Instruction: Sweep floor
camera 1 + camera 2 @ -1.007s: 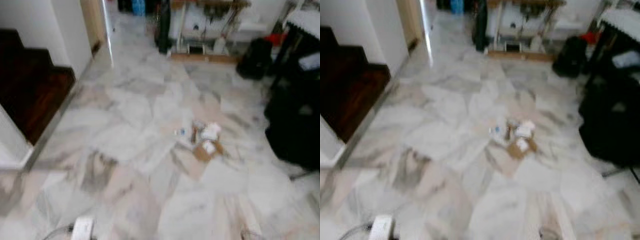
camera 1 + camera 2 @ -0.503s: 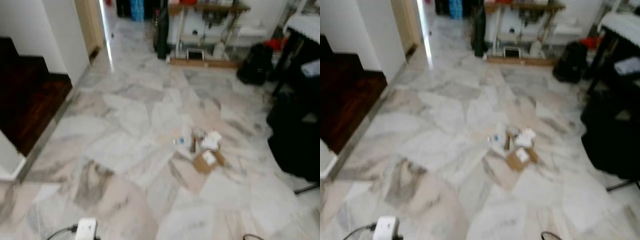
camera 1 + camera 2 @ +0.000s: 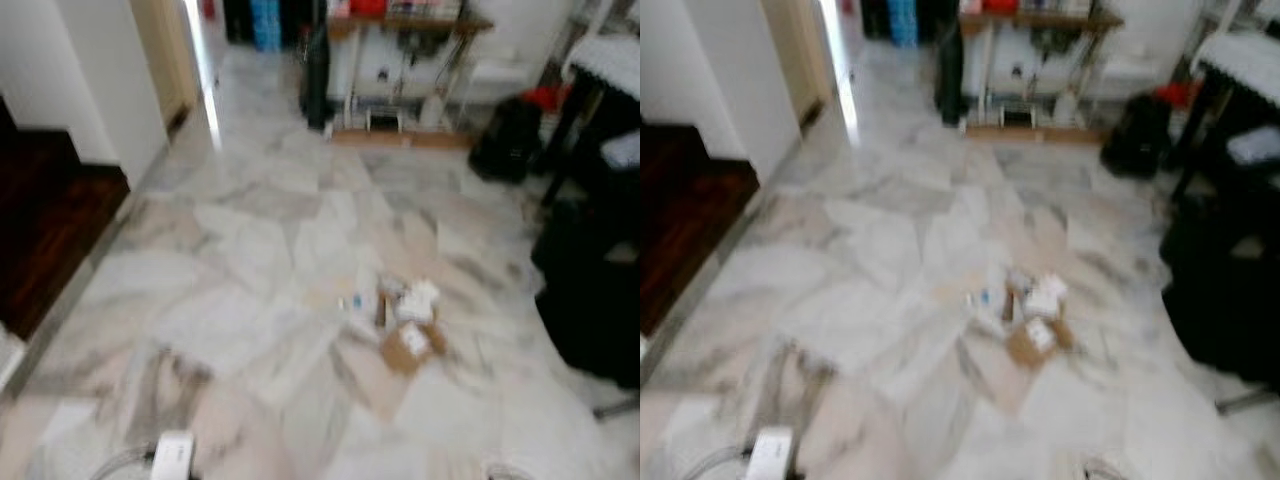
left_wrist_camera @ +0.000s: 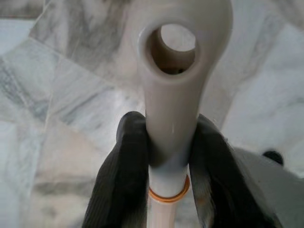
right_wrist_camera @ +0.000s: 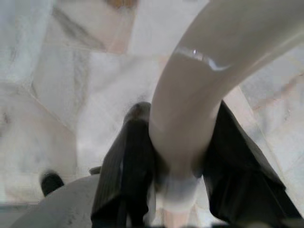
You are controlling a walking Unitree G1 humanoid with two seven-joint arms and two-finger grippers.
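A small heap of litter (image 3: pixel 400 315) lies on the marble floor ahead, slightly to the right: white crumpled paper, a small bottle and a brown cardboard scrap (image 3: pixel 410 345). In the left wrist view my left gripper (image 4: pixel 171 128) is shut on a beige handle (image 4: pixel 178 71) with a hanging hole at its end. The right wrist view has my right gripper (image 5: pixel 180 123) shut on a curved, glossy beige handle (image 5: pixel 213 61). A white casing with a cable, part of my left gripper, pokes up at the bottom left of the eye views. The tools' working ends are hidden.
Dark wooden stairs (image 3: pixel 45 230) and a white wall corner (image 3: pixel 100 80) are on the left. A black bulky object (image 3: pixel 590 300) stands at the right. At the back are a shelf unit (image 3: pixel 400 60) and a black bag (image 3: pixel 505 140).
The whole picture has shifted as the camera moved forward: the stairs have slid left and the litter heap sits a little lower. The litter itself has not moved.
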